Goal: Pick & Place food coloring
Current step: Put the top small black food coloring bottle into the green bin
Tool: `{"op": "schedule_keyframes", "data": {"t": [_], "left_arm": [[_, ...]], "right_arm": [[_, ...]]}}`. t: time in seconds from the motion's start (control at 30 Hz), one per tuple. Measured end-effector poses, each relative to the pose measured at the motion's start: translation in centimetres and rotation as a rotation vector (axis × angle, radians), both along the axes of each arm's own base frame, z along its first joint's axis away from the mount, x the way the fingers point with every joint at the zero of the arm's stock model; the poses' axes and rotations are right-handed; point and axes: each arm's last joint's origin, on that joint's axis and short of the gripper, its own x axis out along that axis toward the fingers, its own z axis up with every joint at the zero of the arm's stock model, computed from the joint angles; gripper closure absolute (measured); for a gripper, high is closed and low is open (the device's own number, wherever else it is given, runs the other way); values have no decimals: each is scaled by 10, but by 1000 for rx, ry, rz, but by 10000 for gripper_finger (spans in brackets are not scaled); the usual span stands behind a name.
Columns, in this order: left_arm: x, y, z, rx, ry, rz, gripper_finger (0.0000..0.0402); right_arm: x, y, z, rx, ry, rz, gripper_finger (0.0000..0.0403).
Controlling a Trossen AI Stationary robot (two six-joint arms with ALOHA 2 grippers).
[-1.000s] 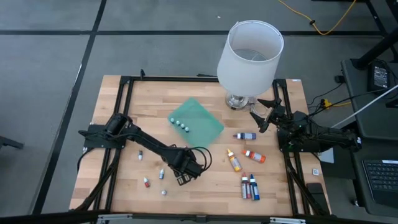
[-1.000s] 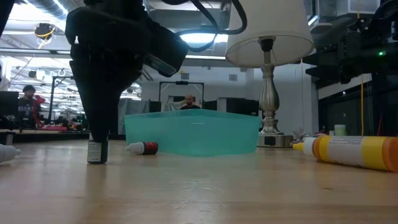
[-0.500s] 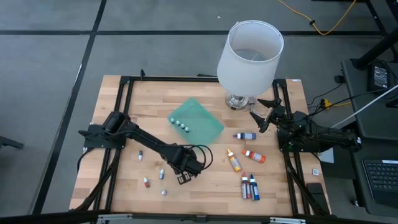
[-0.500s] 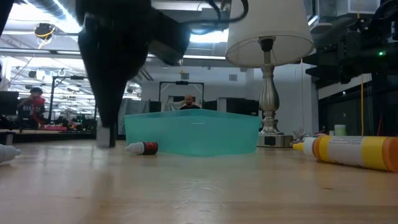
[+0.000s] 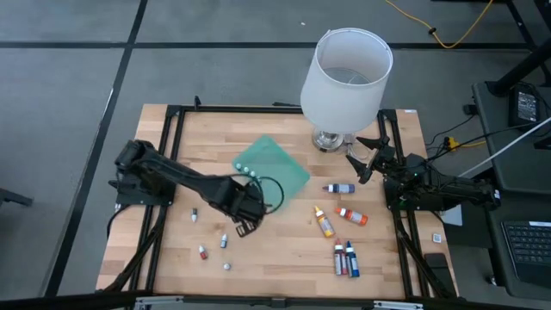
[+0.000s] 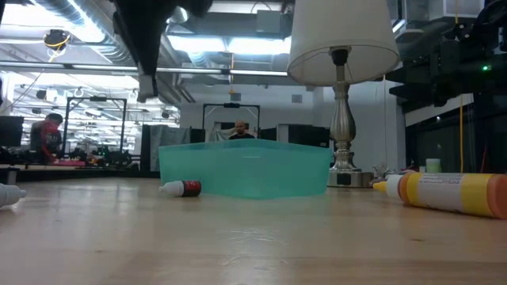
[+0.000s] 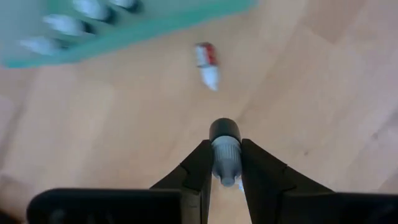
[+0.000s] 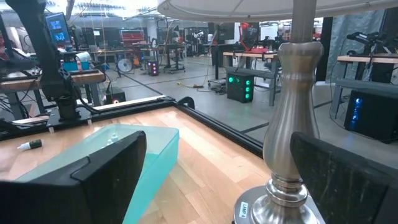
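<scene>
- A tiny bottle (image 7: pixel 225 151) with a dark end hangs above the tabletop (image 5: pixel 284 250), clamped in the left hand (image 7: pixel 224 163), just near of the green tray (image 5: pixel 274 166).
- More tiny bottles (image 5: pixel 251 171) lie in that tray; larger ones (image 5: pixel 346 257) lie to the right.
- The right hand (image 5: pixel 362 160), fingers apart, waits beside the lamp (image 5: pixel 346 73).

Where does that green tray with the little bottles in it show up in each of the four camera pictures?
High view: the green tray lies at the table's middle, just below the lamp.
Low view: it stands centre, left of the lamp's stem.
Left wrist view: one edge runs along the top, beyond the left gripper, which grips a small bottle.
Right wrist view: it sits lower left.
Shared landmark: the lamp, beside the tray.
</scene>
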Motion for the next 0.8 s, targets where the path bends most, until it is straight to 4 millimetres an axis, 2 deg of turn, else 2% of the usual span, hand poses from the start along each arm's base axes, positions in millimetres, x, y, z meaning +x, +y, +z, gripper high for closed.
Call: {"op": "schedule_keyframes", "data": {"t": [0.17, 0.3, 0.4, 0.57, 0.8], "left_arm": [[-12, 22, 18, 32, -11, 52, 337], [-8, 39, 23, 27, -15, 52, 337], [1, 49, 26, 22, -26, 43, 337], [22, 67, 21, 36, -3, 14, 338], [51, 86, 2, 42, 49, -18, 338]], "right_arm": [[0, 0, 0, 0, 0, 0, 6], [0, 0, 0, 0, 0, 0, 6], [0, 0, 0, 0, 0, 0, 6], [0, 0, 0, 0, 0, 0, 6], [0, 0, 0, 0, 0, 0, 6]]}}
